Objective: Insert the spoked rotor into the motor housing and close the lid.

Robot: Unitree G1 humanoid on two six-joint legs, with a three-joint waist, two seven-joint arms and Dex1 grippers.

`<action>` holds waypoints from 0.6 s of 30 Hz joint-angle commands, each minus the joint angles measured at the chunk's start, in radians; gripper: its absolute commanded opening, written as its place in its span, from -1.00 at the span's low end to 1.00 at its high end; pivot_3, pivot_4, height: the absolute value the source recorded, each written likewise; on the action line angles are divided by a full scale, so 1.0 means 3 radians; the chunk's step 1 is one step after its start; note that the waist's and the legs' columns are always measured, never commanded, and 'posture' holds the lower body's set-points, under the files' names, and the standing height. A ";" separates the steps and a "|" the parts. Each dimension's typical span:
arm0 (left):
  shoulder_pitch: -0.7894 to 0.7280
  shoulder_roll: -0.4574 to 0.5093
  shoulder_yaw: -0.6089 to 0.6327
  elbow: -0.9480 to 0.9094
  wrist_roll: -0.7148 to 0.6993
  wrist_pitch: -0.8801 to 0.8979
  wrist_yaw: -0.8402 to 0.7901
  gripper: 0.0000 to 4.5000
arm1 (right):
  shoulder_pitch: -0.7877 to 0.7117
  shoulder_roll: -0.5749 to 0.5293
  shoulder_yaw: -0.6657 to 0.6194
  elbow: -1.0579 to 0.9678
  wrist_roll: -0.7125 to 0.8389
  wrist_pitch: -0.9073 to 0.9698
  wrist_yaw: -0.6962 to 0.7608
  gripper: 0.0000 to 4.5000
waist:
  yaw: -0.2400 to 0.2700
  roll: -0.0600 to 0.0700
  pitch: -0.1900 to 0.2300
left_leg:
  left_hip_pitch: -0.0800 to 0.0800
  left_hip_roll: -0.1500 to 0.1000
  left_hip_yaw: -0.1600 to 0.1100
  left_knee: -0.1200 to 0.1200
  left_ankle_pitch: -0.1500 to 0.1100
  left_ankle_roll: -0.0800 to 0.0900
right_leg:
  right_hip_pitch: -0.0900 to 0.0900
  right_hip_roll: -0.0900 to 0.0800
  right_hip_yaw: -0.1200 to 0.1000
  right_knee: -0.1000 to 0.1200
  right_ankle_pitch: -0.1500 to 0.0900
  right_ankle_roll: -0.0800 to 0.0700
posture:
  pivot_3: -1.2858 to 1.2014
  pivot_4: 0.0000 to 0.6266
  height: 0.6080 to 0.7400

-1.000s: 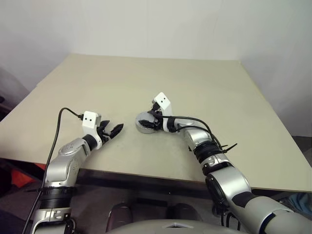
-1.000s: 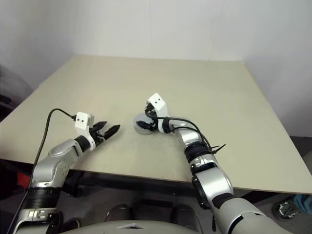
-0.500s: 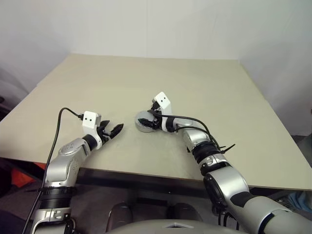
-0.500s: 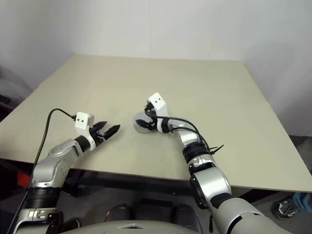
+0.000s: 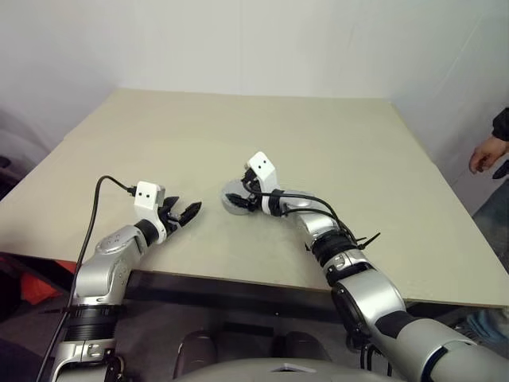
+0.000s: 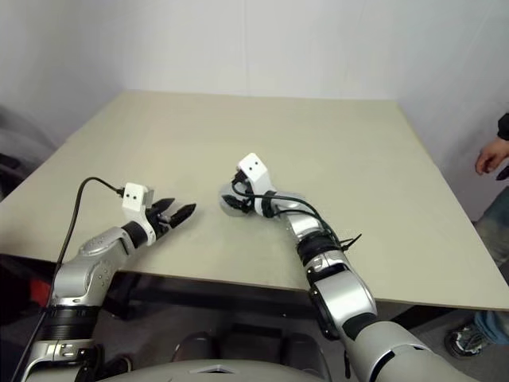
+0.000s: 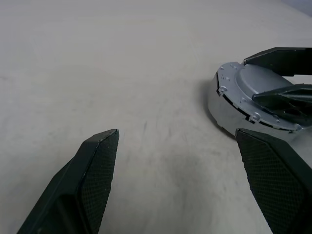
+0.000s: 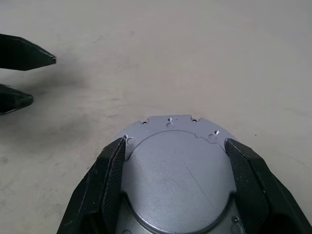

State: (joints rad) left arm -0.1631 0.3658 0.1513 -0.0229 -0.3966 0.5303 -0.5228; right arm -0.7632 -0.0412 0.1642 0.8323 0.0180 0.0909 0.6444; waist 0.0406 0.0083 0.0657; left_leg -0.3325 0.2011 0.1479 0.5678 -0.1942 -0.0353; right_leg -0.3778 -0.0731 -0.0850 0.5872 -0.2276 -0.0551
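Beige table (image 5: 318, 135), closed motor housing (image 7: 253, 105) on it.

Silver arms with black joints, white wrist camera boxes, black cables, and black textured tool fingers (image 7: 97, 165).

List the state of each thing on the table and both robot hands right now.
Round silvery metal motor housing: on the beige table, closed.
Flat pale silvery lid: seated on the housing.
Left hand: open, holding nothing, beside the housing.
Right hand: fingers spread around the lid's edges.
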 commanded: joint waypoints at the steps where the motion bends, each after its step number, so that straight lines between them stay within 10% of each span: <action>1: -0.0048 0.0020 0.0031 -0.0106 -0.0035 -0.0042 -0.0015 0.80 | 0.0063 -0.0084 -0.0068 0.0063 0.0015 0.0052 0.0025 0.40 | 0.0001 0.0008 0.0005 | -0.0002 -0.0003 0.0000 -0.0012 0.0000 0.0000 | 0.0005 0.0000 -0.0002 -0.0024 0.0000 0.0000 | 0.03 -1.00 1.00; 18: -0.0053 0.0007 0.0031 -0.0086 -0.0031 -0.0053 -0.0015 0.80 | 0.0155 -0.0142 -0.0098 -0.0466 0.0203 0.0362 0.0275 0.40 | 0.0009 -0.0018 0.0002 | -0.0061 0.0014 0.0012 -0.0019 0.0008 -0.0013 | -0.0044 0.0031 0.0025 0.0017 0.0054 -0.0041 | 0.03 -1.00 1.00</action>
State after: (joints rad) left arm -0.1700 0.3604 0.1485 -0.0223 -0.3966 0.5299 -0.5230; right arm -0.7253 -0.0697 0.1406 0.6781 0.0953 0.1917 0.7581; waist 0.0432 0.0029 0.0663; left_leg -0.3497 0.2054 0.1524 0.5620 -0.1922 -0.0384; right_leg -0.3909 -0.0639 -0.0775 0.5924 -0.2114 -0.0678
